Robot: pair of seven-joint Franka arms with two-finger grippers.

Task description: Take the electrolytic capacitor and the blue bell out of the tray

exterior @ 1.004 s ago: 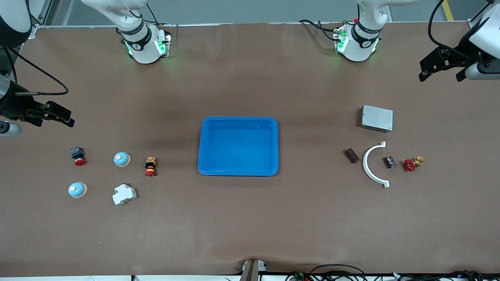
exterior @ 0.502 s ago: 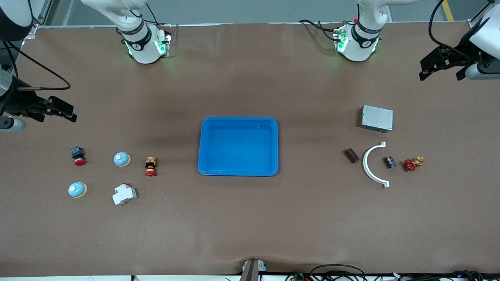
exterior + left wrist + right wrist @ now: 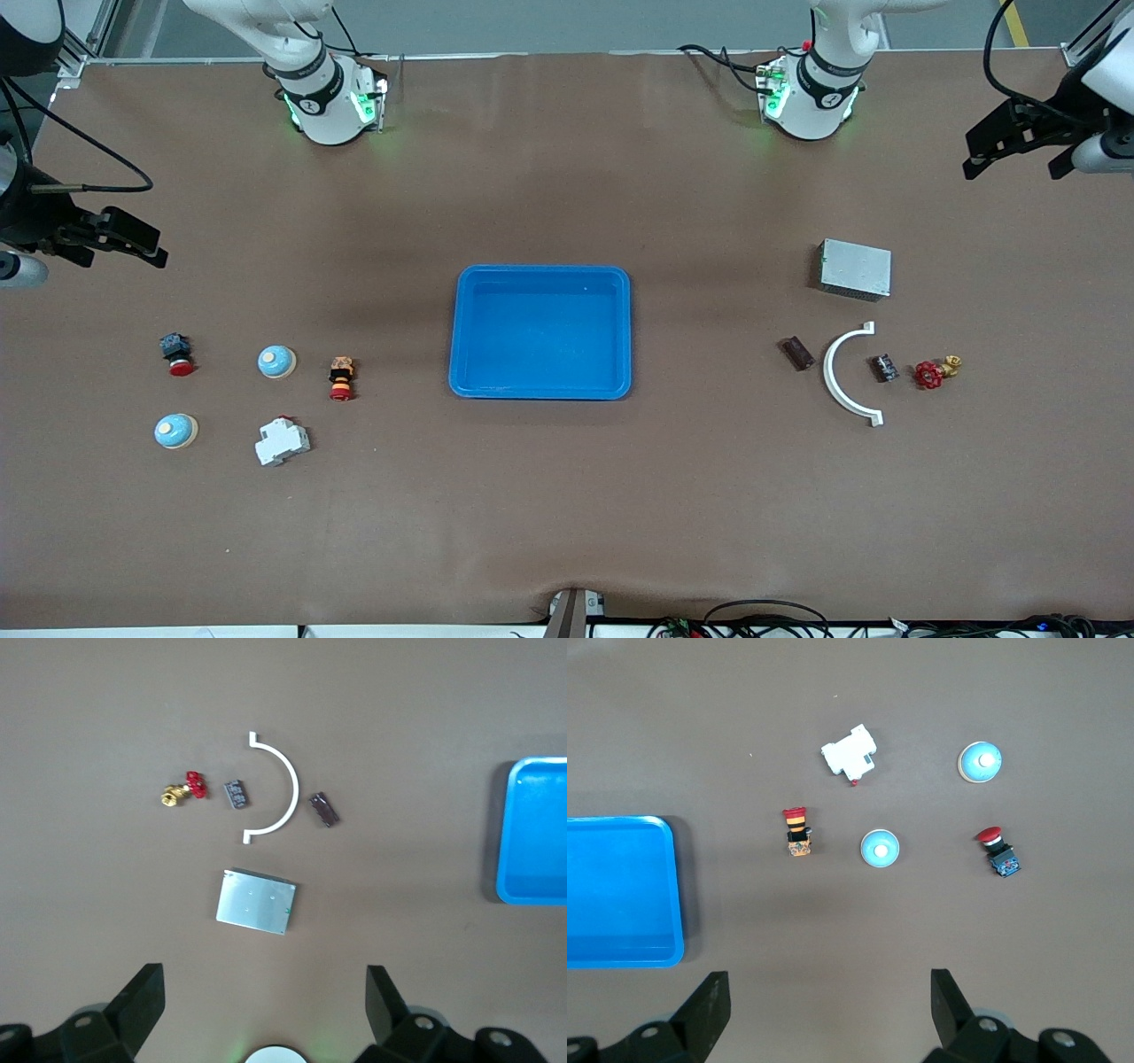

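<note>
Two light blue bells (image 3: pixel 276 361) (image 3: pixel 175 431) sit toward the right arm's end of the table; the right wrist view shows them too (image 3: pixel 880 849) (image 3: pixel 981 762). Two dark capacitors (image 3: pixel 796 353) (image 3: pixel 883 368) lie toward the left arm's end, either side of a white arc (image 3: pixel 846 372); the left wrist view shows them too (image 3: pixel 323 809) (image 3: pixel 236 794). A blue tray (image 3: pixel 461 332) sits mid-table, empty. My right gripper (image 3: pixel 124 257) (image 3: pixel 828 1001) is open and empty, high above the table's edge. My left gripper (image 3: pixel 1012 161) (image 3: pixel 264 997) is open and empty, high above its end.
Near the bells are two red push buttons (image 3: pixel 176 353) (image 3: pixel 341 377) and a white breaker (image 3: pixel 282 440). Near the capacitors are a red valve (image 3: pixel 930 374) and a metal box (image 3: pixel 854 268), which is farther from the front camera.
My right gripper has drifted toward the robots' bases. My left gripper has shifted slightly outward toward its end of the table. Nothing on the table has moved.
</note>
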